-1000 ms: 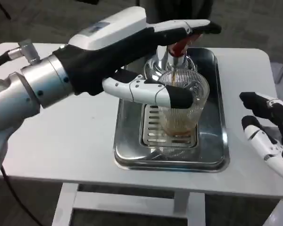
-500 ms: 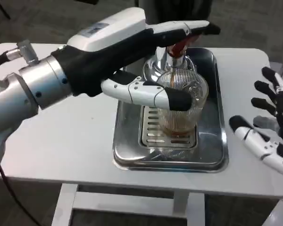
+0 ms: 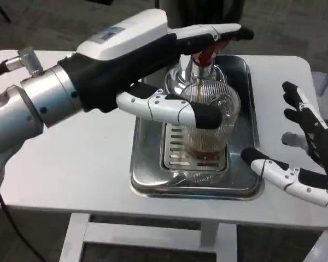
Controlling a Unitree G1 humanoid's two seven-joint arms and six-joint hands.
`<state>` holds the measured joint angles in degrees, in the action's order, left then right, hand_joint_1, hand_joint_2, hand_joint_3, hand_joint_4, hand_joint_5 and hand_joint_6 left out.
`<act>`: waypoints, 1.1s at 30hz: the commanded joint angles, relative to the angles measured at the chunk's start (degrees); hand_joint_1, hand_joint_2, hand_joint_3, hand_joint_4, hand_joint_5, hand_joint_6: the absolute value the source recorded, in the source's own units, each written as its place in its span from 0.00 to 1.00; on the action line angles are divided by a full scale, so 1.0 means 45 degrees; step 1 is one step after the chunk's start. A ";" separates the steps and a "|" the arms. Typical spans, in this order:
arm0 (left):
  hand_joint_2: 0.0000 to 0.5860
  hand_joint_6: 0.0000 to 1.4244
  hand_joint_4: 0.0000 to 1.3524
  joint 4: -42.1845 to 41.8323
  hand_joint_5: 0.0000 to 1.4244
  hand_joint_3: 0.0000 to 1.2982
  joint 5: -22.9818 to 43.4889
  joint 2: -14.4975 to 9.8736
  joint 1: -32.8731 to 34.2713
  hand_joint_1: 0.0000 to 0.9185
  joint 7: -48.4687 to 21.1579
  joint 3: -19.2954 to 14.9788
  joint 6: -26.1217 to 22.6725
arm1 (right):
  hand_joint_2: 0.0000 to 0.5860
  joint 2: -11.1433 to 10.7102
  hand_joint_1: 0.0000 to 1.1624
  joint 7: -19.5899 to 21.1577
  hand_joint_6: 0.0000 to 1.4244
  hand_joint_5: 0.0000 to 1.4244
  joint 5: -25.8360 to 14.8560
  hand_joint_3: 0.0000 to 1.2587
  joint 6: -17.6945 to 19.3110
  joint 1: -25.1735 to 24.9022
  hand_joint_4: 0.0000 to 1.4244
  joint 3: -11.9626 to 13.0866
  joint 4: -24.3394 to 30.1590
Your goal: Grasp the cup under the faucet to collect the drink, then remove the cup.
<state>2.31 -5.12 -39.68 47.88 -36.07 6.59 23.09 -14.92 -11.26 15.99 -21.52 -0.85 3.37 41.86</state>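
- The left robot hand reaches in from the upper left of the frame; its upper fingers lie over the red handle of the faucet, apparently pressing it so the drink runs, while the thumb lies across the front of the cup, seemingly steadying it
- I cannot tell whether that thumb presses the glass or only lies just in front of it, so a firm hold on the cup is not certain
- The right robot hand sits at the right edge of the frame, fingers spread wide and holding nothing, near the right rim of the tray; it looks placed to close on the cup from that side
- The cup stands upright in the middle of the frame, directly under the spout, on the slotted grate, which is there to catch drips
- A thin brown stream falls into the cup and brown drink covers its lower part, so filling seems under way and removal not yet due
- The tray rests on the white table, under faucet and grate
- Count: two robot hands, one cup, one faucet, one tray, one grate, one table
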 commanded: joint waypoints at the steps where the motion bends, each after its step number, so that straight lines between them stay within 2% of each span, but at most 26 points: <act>1: 0.04 0.18 0.05 0.0207 0.12 0.12 -0.0738 -0.0361 -0.0918 0.00 -0.0949 0.0756 -0.0301 | 0.39 0.0199 0.60 0.0361 0.14 0.02 0.0138 0.00 0.0305 -0.0141 0.00 -0.0323 -0.0299; 10: 0.04 0.18 0.05 0.0180 0.12 0.12 -0.0715 -0.0439 -0.0927 0.00 -0.0969 0.0741 -0.0304 | 0.39 0.0709 0.60 0.1037 0.14 0.02 0.0328 0.00 0.0433 -0.0776 0.00 -0.0889 -0.1140; 33: 0.04 0.18 0.05 0.0402 0.12 0.12 -0.0776 -0.0637 -0.0811 0.00 -0.1047 0.0824 -0.0045 | 0.41 0.1426 0.57 0.1568 0.14 0.02 -0.0044 0.00 0.0653 -0.1715 0.01 -0.1081 -0.2283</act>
<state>2.15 -5.12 -40.87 47.94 -36.07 6.71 23.54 -9.23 -4.85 16.35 -19.52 -8.43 -1.14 31.88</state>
